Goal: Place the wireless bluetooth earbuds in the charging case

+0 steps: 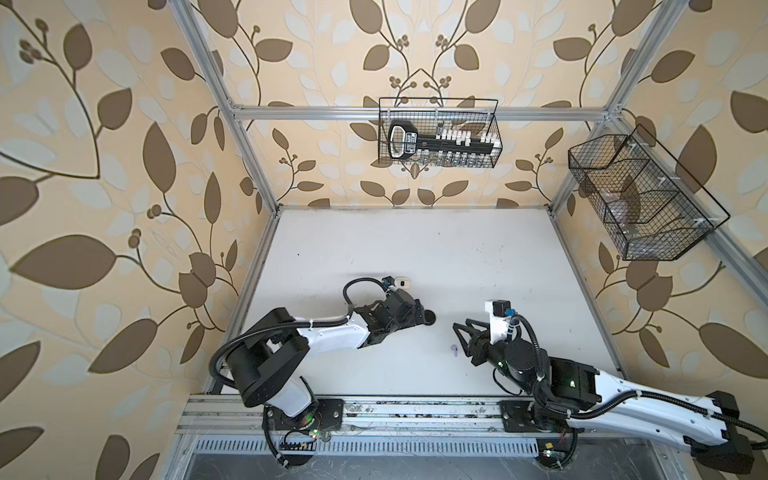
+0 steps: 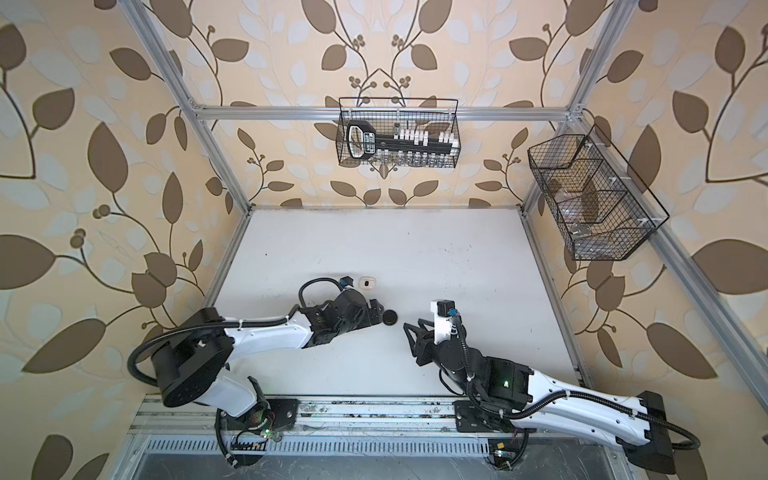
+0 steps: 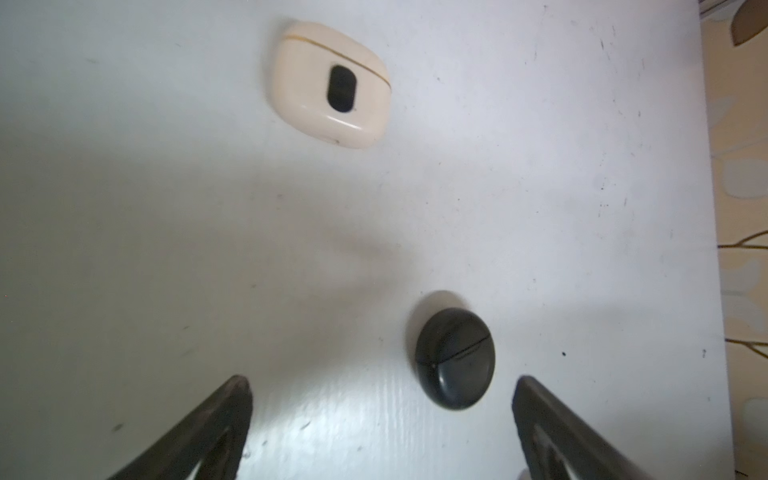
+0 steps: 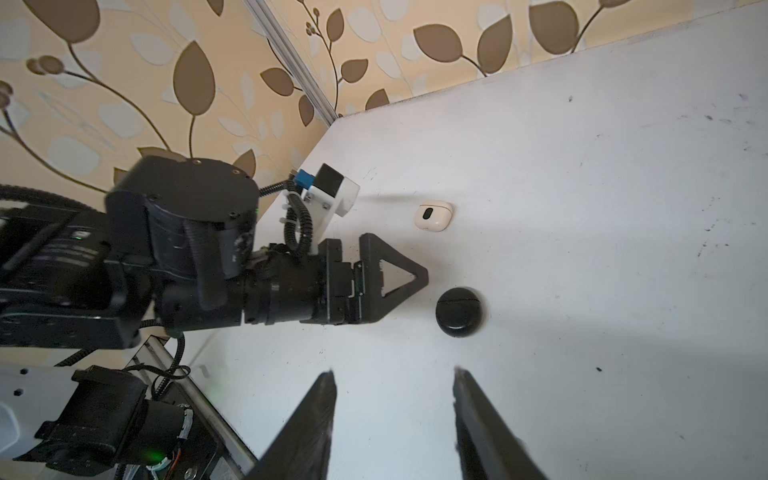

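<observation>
Two closed charging cases lie on the white table: a round black one [image 1: 430, 319] [image 2: 390, 318] [image 3: 455, 357] [image 4: 459, 311] and a cream one [image 1: 403, 282] [image 2: 367, 283] [image 3: 332, 83] [image 4: 433, 216] farther back. My left gripper [image 1: 420, 315] [image 3: 382, 386] [image 4: 419, 276] is open, its tips just short of the black case and not touching it. My right gripper [image 1: 457, 336] [image 2: 409, 332] [image 4: 394, 374] hangs open over bare table, empty. One tiny lavender earbud [image 1: 453, 349] lies on the table beside the right gripper. No other earbuds show.
A wire basket [image 1: 438, 133] with a black and white tool hangs on the back wall. A second wire basket [image 1: 640, 195] hangs on the right wall. Aluminium frame posts edge the table [image 1: 415, 249], and the arms' base rail [image 1: 415, 411] runs along the front.
</observation>
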### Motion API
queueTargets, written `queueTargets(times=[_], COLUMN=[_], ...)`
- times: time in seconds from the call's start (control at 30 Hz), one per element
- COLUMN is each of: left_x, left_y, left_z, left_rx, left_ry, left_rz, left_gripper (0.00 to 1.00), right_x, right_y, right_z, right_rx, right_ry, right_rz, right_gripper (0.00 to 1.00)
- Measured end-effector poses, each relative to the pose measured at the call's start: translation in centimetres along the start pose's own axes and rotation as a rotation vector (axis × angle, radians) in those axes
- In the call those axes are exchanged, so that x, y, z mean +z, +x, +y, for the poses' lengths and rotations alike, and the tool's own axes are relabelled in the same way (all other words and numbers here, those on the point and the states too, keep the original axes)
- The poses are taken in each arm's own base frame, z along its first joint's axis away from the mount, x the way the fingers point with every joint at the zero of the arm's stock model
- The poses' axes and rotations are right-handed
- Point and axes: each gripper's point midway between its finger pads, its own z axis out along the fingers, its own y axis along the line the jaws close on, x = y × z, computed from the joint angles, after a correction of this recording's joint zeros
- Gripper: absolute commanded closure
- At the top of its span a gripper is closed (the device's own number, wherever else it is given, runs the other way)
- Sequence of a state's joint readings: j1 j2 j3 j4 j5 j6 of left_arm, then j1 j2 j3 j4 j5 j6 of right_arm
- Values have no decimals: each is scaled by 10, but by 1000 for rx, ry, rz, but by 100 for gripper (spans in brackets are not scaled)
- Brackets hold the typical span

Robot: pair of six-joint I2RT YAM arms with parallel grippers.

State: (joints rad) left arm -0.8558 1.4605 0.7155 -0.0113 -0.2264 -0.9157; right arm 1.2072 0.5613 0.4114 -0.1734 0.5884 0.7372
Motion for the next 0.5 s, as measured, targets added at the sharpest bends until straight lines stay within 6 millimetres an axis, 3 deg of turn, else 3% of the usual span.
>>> queueTargets(times=[0.23, 0.33, 0.5], left_x=[-89, -114, -134], left_y=[-68, -76, -70], left_z=[19, 42, 94], left_rx=[29, 37, 85], left_ry=[-64, -101, -263], left_rz=[-295, -372, -418], left_gripper=[1, 1, 1], right_x=[1, 4, 20], right_y=[-9, -14, -6], right_z=[3, 7, 17], right_rx=[7, -11, -118], right_ry=[-8, -21, -64], right_rz=[-37, -65, -98], right_gripper=[47, 46, 36])
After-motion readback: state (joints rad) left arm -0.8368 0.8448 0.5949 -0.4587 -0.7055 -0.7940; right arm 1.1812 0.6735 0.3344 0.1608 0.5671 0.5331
